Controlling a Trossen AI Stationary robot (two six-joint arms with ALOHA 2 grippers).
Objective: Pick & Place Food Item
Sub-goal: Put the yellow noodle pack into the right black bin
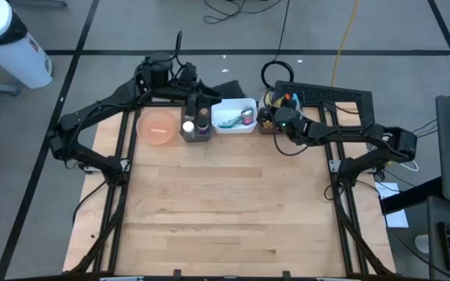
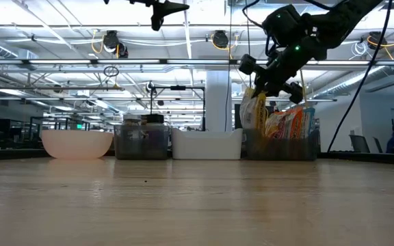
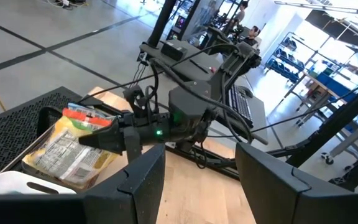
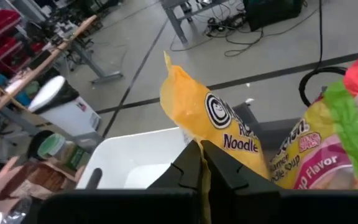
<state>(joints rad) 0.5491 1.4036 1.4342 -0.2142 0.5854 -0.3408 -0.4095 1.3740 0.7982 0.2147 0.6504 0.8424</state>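
Observation:
A dark bin (image 2: 282,143) at the table's far right holds several upright noodle packets (image 4: 328,155). My right gripper (image 4: 201,165) is above this bin (image 1: 276,113) and is shut on a yellow noodle packet (image 4: 210,118), which also shows in the low view (image 2: 254,109). My left gripper (image 3: 197,186) is open and empty above a dark bin of jars (image 1: 196,126). A white bin (image 1: 235,117) stands between the two dark bins. A pink bowl (image 1: 157,126) stands left of the jar bin. My right gripper pinches the yellow packet's upper end (image 4: 219,155) between its two shut fingers. It comes from above, slanting down from the table's right. The packet hangs below the fingers, taller than the other packets. Its lower end (image 2: 252,133) is behind the bin's wall.
The white bin (image 2: 207,143) holds a few small items (image 1: 244,117). The bowl, jar bin, white bin and packet bin stand in a row along the table's far edge. The wooden tabletop (image 1: 225,211) stretches toward the near edge. A black mesh panel (image 1: 334,97) lies at the far right.

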